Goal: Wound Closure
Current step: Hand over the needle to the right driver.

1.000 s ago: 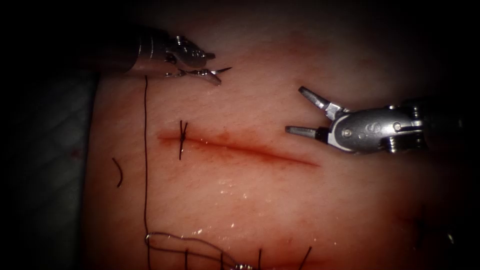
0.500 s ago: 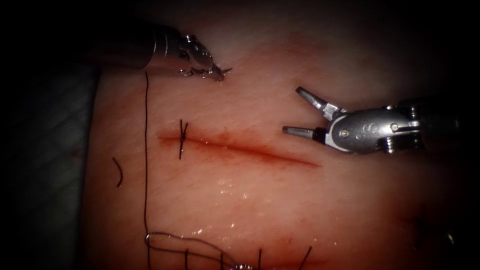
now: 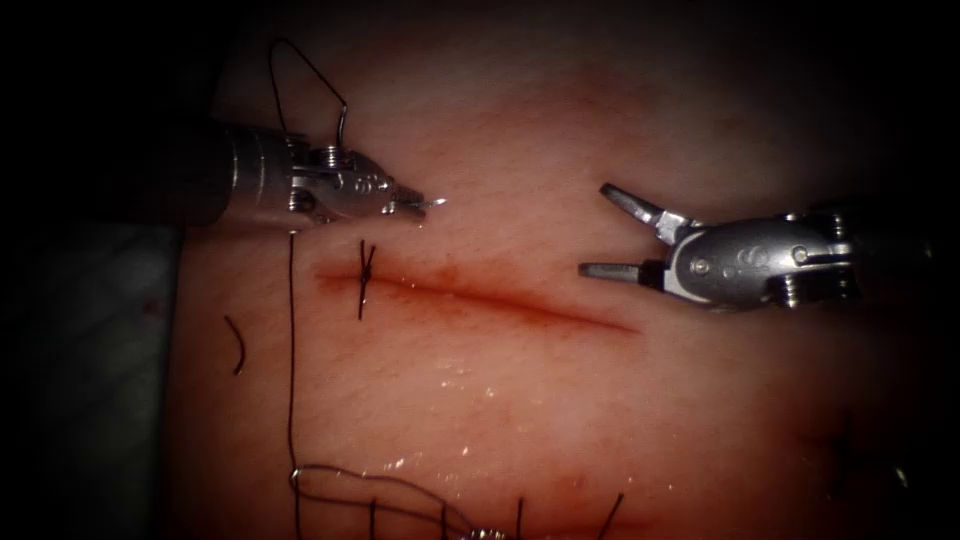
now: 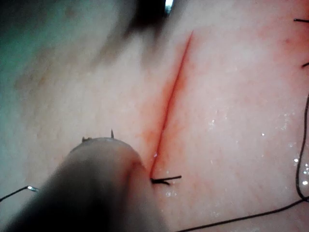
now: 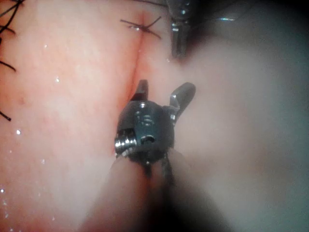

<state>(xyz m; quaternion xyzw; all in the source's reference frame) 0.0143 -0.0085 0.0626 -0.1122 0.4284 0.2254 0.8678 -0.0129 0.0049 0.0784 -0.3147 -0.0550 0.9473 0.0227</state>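
Needle (image 3: 432, 204) in left claw (image 3: 408, 203)

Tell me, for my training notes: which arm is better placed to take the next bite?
Left, probably: the left claw is shut on the needle, tip free of the tissue, near the cut's left end by the tied stitch. The right claw is open, holding nothing.

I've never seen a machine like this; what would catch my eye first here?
The red cut across the pale tissue, with one dark stitch at its left end. Above that stitch, the left hand grips the needle near its tip. At the cut's right end, the right hand gapes open, holding nothing.
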